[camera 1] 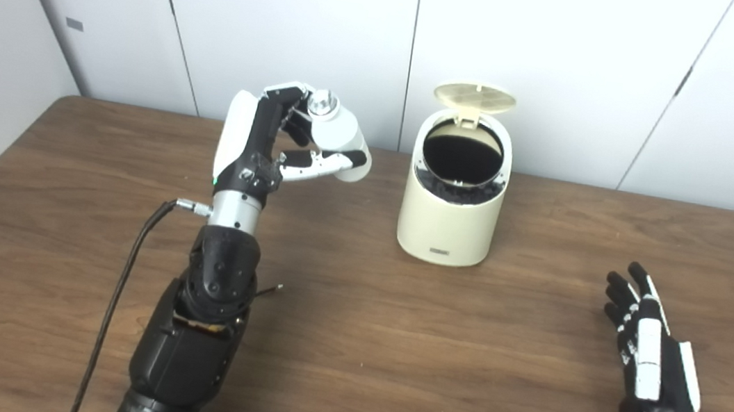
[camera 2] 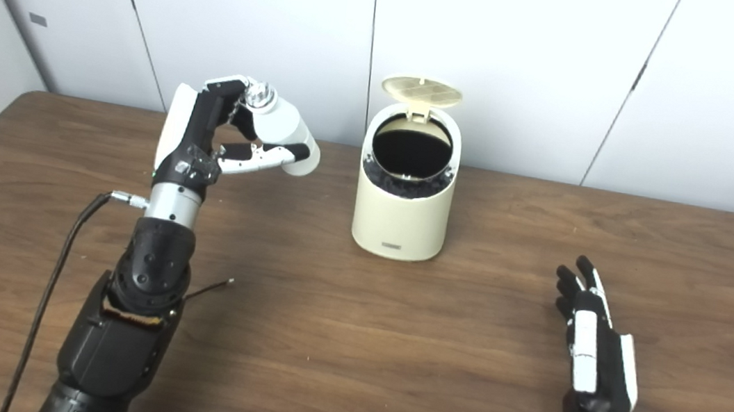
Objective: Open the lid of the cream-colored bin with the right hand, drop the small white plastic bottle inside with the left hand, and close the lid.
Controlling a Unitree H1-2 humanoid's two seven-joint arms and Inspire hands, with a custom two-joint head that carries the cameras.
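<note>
The cream-colored bin [camera 1: 449, 223] stands at the back middle of the table, its round lid [camera 1: 475, 97] flipped up and its dark inside showing. My left hand [camera 1: 270, 141] is raised above the table to the left of the bin, shut on the small white plastic bottle [camera 1: 340, 136], which lies tilted with its silver cap toward the hand's top. My right hand [camera 1: 646, 356] rests low at the front right, open, fingers straight and holding nothing, well away from the bin.
The brown wooden table [camera 1: 391, 349] runs wall to wall under white panels. A black cable [camera 1: 118, 294] trails along my left forearm, and a thin wire [camera 1: 266, 289] sticks out beside it.
</note>
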